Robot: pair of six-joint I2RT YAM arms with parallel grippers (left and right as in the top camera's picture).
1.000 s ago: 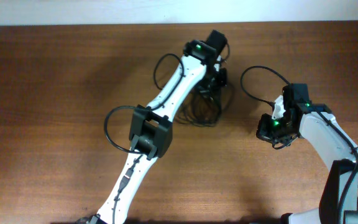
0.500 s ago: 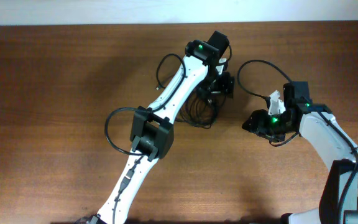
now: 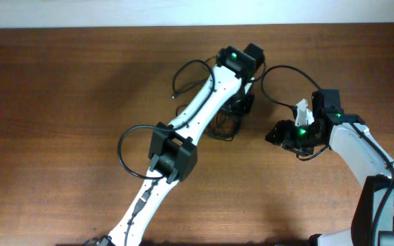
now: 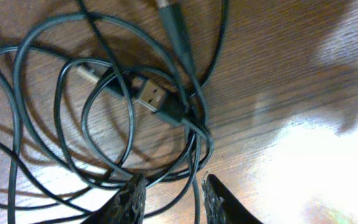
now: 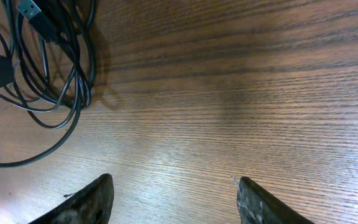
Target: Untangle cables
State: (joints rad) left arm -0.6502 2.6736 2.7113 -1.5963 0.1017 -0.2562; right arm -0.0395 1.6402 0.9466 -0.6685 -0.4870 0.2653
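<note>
- The cables (image 4: 174, 113) are showing black to dark grey, and one plug (image 4: 149, 95) is gleaming silver at its mouth.
- The table (image 3: 60, 102) is showing warm brown wood with fine darker grain streaks, and glare is whitening patches of it.
- The left gripper (image 4: 169, 196) is showing fingers (image 4: 129, 200) mottled dark with pale flecks.
- The right gripper (image 5: 173, 199) is showing the same speckle.
- The left arm (image 3: 197, 113) and right arm (image 3: 351, 143) are showing white shells with black joints, and each is glowing with a green light (image 3: 234, 55).

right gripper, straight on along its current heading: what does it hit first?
Probably just the bare table: ahead of the open right gripper its wrist view shows only wood. The cables lie off to the side of that line. Depth unclear.
</note>
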